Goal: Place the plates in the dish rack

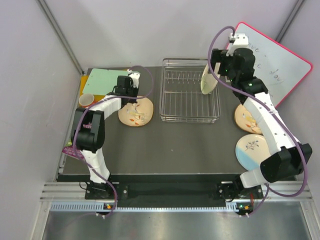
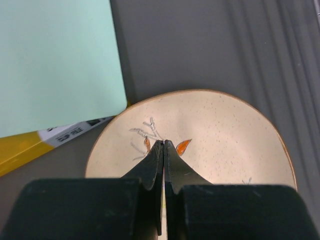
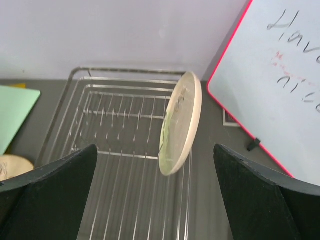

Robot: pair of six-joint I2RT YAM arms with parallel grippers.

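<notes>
I saw dark table (image 1: 175, 150). Wire dish rack (image 1: 189, 97) sat at back middle. Peach plate (image 1: 136, 112) lay flat just left of rack. Second peach plate (image 1: 242, 118) lay to right. Blue and cream plate (image 1: 251, 150) lay near front right. Green board (image 1: 102, 82) and small cup (image 1: 86, 100) sat back left.

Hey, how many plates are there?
4. A greenish plate stands in the rack, a peach plate lies left of it, and a second peach plate and a blue plate lie right of it, partly under the right arm.

Noted open slots across left and middle of dish rack (image 1: 175, 100), standing yellow-green plate (image 1: 208, 80) blocking its right side. Saw whiteboard (image 1: 280, 70) crowding worktop's right rear corner, just beside rack.
</notes>
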